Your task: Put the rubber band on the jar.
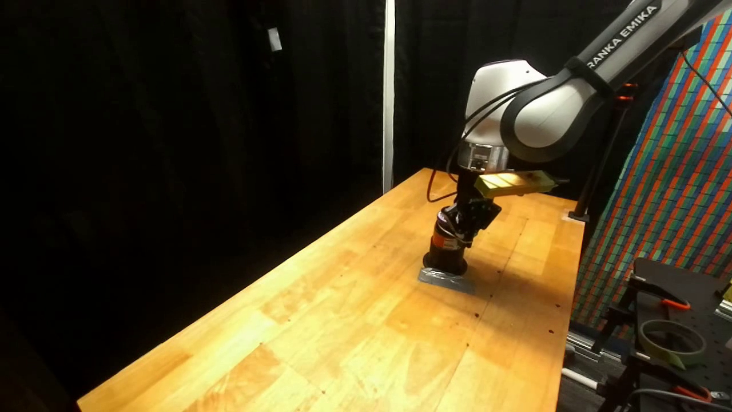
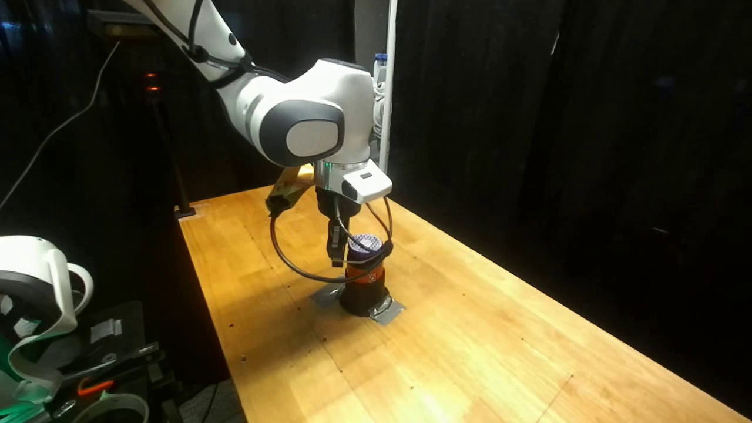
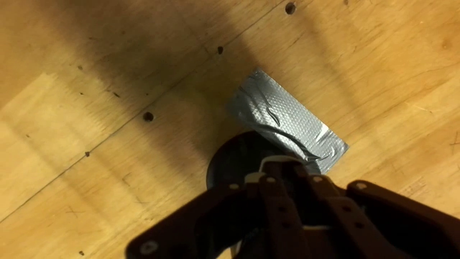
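The jar (image 2: 363,292), lower centre, should feel stiff; take its middle. Your gripper (image 3: 283,166) looks clenched, on what is unclear.

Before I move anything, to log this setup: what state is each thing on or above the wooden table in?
Dark cylindrical jar with pale top and orange middle: upright.
Rubber band: not discernible.
Black gripper: jaws close together; whether fully shut, unclear.
Silvery tape: creased, at the jar's foot.
Thick black cable: hanging looped.
White robot arm: bent downward.
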Controlling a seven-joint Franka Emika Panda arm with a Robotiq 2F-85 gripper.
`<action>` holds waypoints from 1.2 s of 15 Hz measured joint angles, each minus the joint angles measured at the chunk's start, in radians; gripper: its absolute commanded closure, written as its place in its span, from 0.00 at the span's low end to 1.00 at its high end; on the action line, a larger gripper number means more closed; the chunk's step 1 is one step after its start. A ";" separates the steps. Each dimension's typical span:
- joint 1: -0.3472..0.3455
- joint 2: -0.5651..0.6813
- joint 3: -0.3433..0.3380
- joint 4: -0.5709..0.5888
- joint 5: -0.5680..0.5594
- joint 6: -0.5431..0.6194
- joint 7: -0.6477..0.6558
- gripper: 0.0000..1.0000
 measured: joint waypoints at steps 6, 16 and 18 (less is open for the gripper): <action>0.032 -0.065 -0.007 -0.111 -0.166 0.155 0.175 0.90; 0.193 -0.116 -0.216 -0.203 -0.920 0.364 0.866 0.89; 0.233 -0.118 -0.261 -0.200 -1.089 0.377 1.025 0.90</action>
